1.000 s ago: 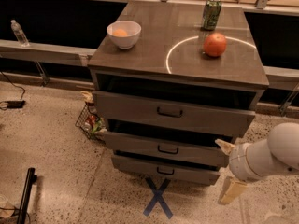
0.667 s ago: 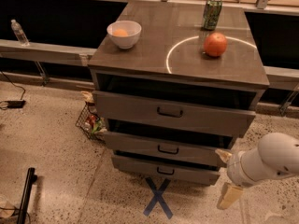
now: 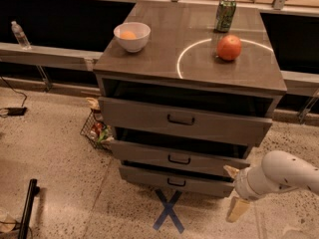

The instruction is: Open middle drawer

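The grey-brown cabinet [image 3: 189, 59] has three drawers, each with a small black bar handle. The middle drawer [image 3: 149, 153] sits between the taller top drawer [image 3: 139, 116] and the slimmer bottom drawer [image 3: 144, 176], and its handle [image 3: 179, 159] is at the panel's centre. It stands out a little from the cabinet body, with a dark gap above it. My gripper [image 3: 234, 190] is open and empty at the lower right, beside the right ends of the middle and bottom drawers. One fingertip [image 3: 231, 172] is close to the middle drawer's right corner; the other finger [image 3: 238, 209] hangs lower over the floor.
On the cabinet top stand a white bowl [image 3: 132, 36] with an orange thing inside, a red-orange fruit [image 3: 229, 47] and a green can [image 3: 225, 14]. A wire basket [image 3: 95, 129] sits on the floor left of the cabinet. A blue tape X [image 3: 168, 210] marks the floor in front.
My arm and gripper have moved down and a little to the left, closer to the drawers' right ends. The drawers have not moved.
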You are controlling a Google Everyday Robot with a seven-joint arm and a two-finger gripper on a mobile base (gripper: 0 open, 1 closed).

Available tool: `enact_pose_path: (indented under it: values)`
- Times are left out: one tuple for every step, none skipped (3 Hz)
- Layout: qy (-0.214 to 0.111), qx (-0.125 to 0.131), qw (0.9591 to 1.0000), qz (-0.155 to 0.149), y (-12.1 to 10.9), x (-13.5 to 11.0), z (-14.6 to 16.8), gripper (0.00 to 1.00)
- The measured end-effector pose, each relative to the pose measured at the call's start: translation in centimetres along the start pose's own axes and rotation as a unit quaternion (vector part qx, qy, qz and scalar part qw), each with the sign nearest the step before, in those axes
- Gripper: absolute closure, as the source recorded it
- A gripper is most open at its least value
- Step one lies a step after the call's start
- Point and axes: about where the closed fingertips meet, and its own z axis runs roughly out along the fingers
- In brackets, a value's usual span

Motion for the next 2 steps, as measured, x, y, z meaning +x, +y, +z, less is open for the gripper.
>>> enact_pose_path:
  values:
    - [-0.017, 0.006, 0.9996, -0.021, -3.4, 0.0, 4.3, 0.0]
    - [-0.025, 0.013, 0.9991, -0.031, -5.6, -0.4, 6.8, 0.0]
